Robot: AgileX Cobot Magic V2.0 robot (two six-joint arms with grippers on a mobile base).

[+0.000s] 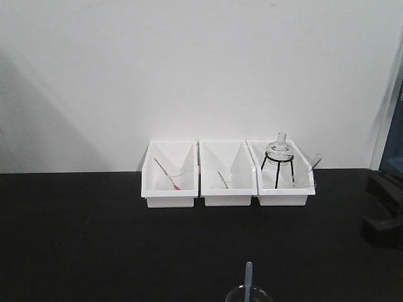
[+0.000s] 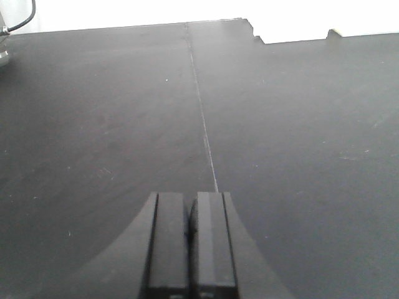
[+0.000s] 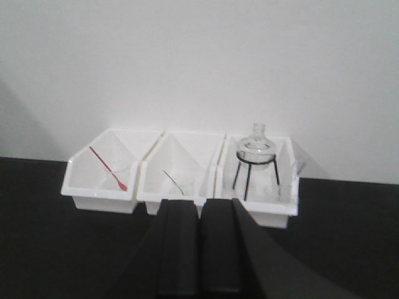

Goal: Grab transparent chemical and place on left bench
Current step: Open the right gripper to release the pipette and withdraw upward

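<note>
Black bench (image 1: 94, 239) fills the lower half of the front view, under a white wall. At centre frame three white bins sit side by side against the wall: the left bin (image 1: 169, 200) holds a red pipette (image 1: 167, 174) leaning in a small beaker, the middle bin (image 1: 228, 200) a green pipette (image 1: 222, 178) likewise, and the right bin (image 1: 284, 199) a glass flask (image 1: 279, 150) on a black wire tripod (image 1: 277, 168), with a clear pipette (image 1: 314, 162) leaning at its right edge.

At the bottom edge of the front view, right of centre, the transparent pipette (image 1: 248, 277) stands nearly upright in a clear beaker (image 1: 249, 294) whose rim is just visible; it is well apart from the bins.

In the left wrist view the left gripper (image 2: 189, 240) sits at lower centre over bare black worktop crossed by a thin seam; its jaws are together with nothing between them.

In the right wrist view the right gripper (image 3: 199, 249) is at lower centre, facing the three bins; its jaws are together and empty. The red and green pipettes and the flask on its tripod show here too, in the same bins.
</note>
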